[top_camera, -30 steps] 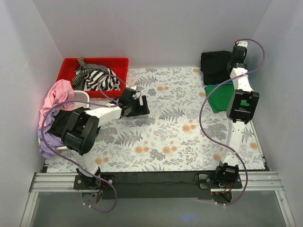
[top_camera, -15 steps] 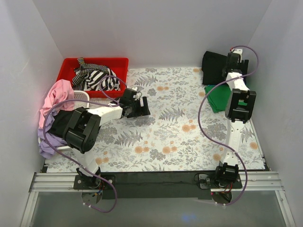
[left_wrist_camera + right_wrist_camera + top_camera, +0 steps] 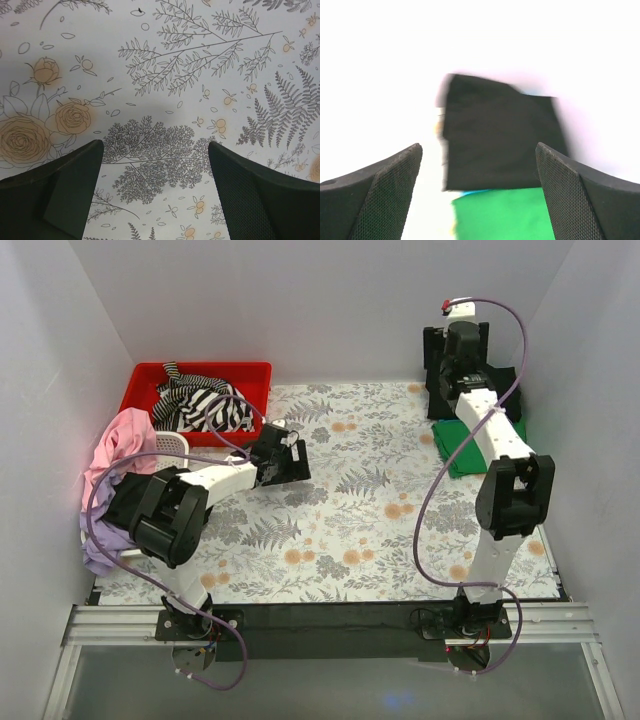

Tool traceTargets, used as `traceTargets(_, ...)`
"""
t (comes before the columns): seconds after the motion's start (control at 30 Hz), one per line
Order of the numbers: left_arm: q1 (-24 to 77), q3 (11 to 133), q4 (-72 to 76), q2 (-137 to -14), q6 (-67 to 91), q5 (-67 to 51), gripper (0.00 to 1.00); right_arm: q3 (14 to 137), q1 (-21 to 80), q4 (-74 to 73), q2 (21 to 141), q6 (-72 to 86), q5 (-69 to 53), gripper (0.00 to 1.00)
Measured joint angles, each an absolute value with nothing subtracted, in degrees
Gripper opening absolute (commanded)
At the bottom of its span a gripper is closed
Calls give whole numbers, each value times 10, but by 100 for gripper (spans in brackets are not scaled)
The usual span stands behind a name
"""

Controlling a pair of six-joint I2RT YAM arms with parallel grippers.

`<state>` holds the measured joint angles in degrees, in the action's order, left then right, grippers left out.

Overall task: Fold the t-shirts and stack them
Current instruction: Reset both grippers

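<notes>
Our right gripper [image 3: 477, 150] hangs open over the black tee [image 3: 500, 130] and green tee [image 3: 505, 215], upper right in the top view. Our left gripper [image 3: 152, 150] is open, empty. Dipping low could mess their folds.

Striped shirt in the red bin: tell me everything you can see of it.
The striped shirt shows only in the top view. It is soft cloth in black and white bands, and it lies crumpled and unfolded in a loose heap. It fills the middle and right of the red bin. One narrow strip trails up to the far rim. Its near edge stays inside the near rim. Only the bin is seen touching it.
</notes>
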<state>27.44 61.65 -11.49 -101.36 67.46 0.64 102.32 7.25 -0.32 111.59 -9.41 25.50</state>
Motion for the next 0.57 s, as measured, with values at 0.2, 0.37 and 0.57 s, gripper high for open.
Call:
traceTargets(0.2, 274, 624, -135, -992, 675, 46, 83, 919, 132, -40, 1025, -36, 164, 98)
traceTargets(0.37, 274, 623, -135, -925, 671, 71, 83, 773, 208, -68, 978, -9, 143, 99)
traceTargets(0.57, 274, 613, -129, -833, 669, 106, 83, 642, 291, -84, 921, 21, 118, 99)
